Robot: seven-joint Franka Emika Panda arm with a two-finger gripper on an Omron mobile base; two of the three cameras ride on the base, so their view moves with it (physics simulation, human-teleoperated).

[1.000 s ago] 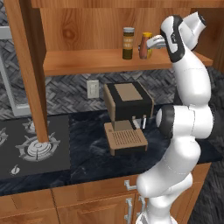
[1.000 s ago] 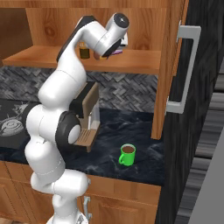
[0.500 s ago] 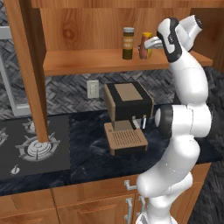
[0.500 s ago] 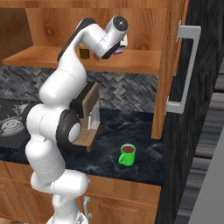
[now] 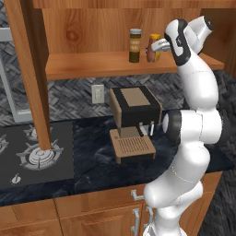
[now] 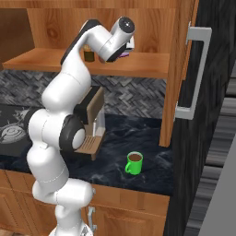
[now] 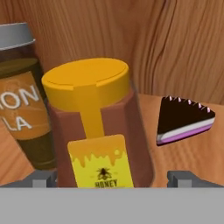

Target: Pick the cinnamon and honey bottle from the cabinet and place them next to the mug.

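The honey bottle (image 7: 98,131), amber with a yellow cap, stands on the cabinet shelf (image 5: 87,64) right in front of my hand. My gripper (image 7: 113,180) is open, with one fingertip on each side of the bottle's base and a gap still showing at the right fingertip (image 7: 183,177). The cinnamon (image 7: 24,96), a dark jar with a grey lid, stands close beside the bottle. In the left base view, the gripper (image 5: 159,45) reaches the honey bottle (image 5: 152,48) from the right, and the cinnamon (image 5: 135,45) is just left of it. The green mug (image 6: 134,162) sits on the dark counter.
A dark wedge with a purple stripe (image 7: 183,120) lies on the shelf right of the bottle. A coffee machine (image 5: 133,120) stands on the counter under the shelf, with a stove (image 5: 32,156) to its left. A tall cabinet door with a grey handle (image 6: 193,69) stands at the right.
My hand has edged a little further into the cabinet toward the honey bottle. The bottle, jar and mug have not moved.
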